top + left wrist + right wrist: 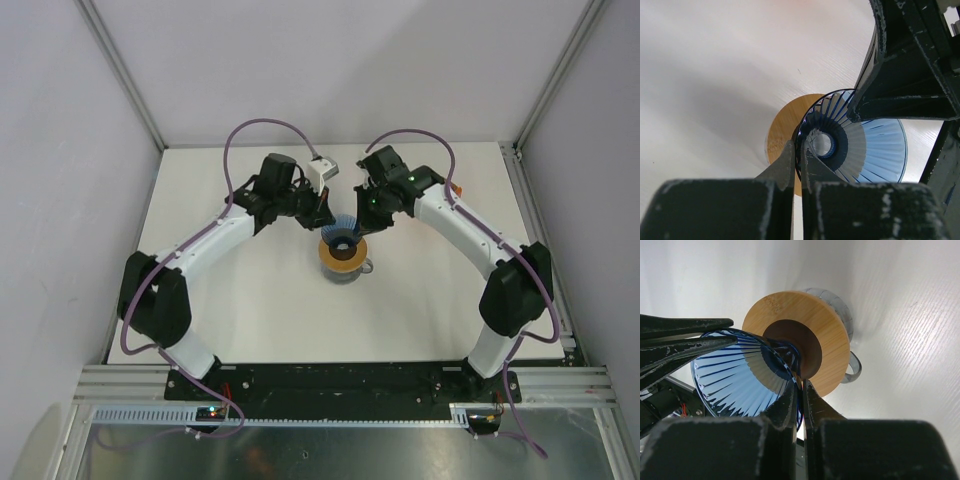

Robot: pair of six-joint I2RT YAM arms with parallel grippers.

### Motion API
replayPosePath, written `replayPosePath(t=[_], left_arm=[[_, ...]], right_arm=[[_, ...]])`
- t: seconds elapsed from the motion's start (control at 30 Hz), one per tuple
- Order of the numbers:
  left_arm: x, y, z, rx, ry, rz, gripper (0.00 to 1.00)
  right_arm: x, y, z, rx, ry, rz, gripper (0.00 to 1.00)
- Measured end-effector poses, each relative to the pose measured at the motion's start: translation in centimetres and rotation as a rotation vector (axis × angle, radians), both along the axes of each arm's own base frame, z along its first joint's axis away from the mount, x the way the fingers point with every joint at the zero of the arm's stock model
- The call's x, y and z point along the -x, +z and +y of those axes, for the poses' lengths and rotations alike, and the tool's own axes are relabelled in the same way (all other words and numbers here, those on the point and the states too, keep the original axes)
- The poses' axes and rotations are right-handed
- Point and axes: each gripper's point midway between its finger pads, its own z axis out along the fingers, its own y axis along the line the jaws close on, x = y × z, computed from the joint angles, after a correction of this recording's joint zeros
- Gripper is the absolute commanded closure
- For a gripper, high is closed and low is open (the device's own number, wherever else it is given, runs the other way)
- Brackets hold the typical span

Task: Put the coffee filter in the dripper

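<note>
The coffee filter, a dark-blue translucent ribbed cone, hangs tilted just above the far side of the grey mug [345, 270], which carries a flat wooden ring [340, 256]. My left gripper [327, 218] is shut on the coffee filter's left rim, as the left wrist view shows [800, 150]. My right gripper [366, 222] is shut on the opposite rim [801, 390]. In the left wrist view I look into the cone [880, 150] and through its centre hole. In the right wrist view its narrow end sits at the ring's dark centre [792, 342]. The coffee filter is in view.
The mug's handle [856, 371] points toward the near right. The white table [250, 300] is walled by pale panels at the back and sides. Both arms arch inward over the table's middle, their wrists close together.
</note>
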Motion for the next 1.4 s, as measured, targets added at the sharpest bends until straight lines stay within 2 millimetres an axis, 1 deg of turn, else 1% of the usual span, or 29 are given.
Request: replayPosePath(t=[0.4, 0.7, 0.73, 0.87, 0.97, 1.1, 1.17, 1.23, 1.3, 1.4], left_arm=[[-0.1, -0.3, -0.1, 0.006, 0.000, -0.009, 1.00], [0.0, 0.1, -0.1, 0.011, -0.001, -0.014, 1.00], [0.0, 0.2, -0.1, 0.011, 0.000, -0.011, 0.99], [0.1, 0.3, 0.0, 0.008, 0.006, 0.003, 0.88], [0.2, 0.4, 0.1, 0.003, 0.012, 0.015, 0.82], [0.8, 0.0, 0.3, -0.015, 0.010, 0.044, 0.75], [1.2, -0.3, 0.4, -0.026, 0.008, 0.061, 0.70], [1.5, -0.6, 0.3, -0.036, 0.004, 0.080, 0.63], [2.0, -1.1, 0.3, -0.049, -0.001, 0.106, 0.58], [2.5, -1.4, 0.3, -0.062, -0.004, 0.130, 0.53]], right_arm=[[-0.2, -0.2, 0.0, -0.030, -0.015, -0.029, 1.00], [-0.2, -0.1, 0.0, -0.035, -0.015, -0.037, 1.00], [-0.2, 0.0, 0.0, -0.035, -0.014, -0.038, 1.00], [-0.2, 0.0, 0.1, -0.035, -0.009, -0.040, 1.00], [-0.2, 0.1, 0.1, -0.033, 0.003, -0.046, 1.00], [-0.2, 0.2, 0.1, -0.030, 0.017, -0.052, 1.00], [-0.1, 0.1, 0.3, -0.034, 0.022, -0.049, 0.97], [-0.1, 0.2, 0.3, -0.036, 0.026, -0.049, 0.90], [-0.1, 0.2, 0.4, -0.041, 0.032, -0.048, 0.80], [-0.2, 0.1, 0.4, -0.038, 0.034, -0.049, 0.70]])
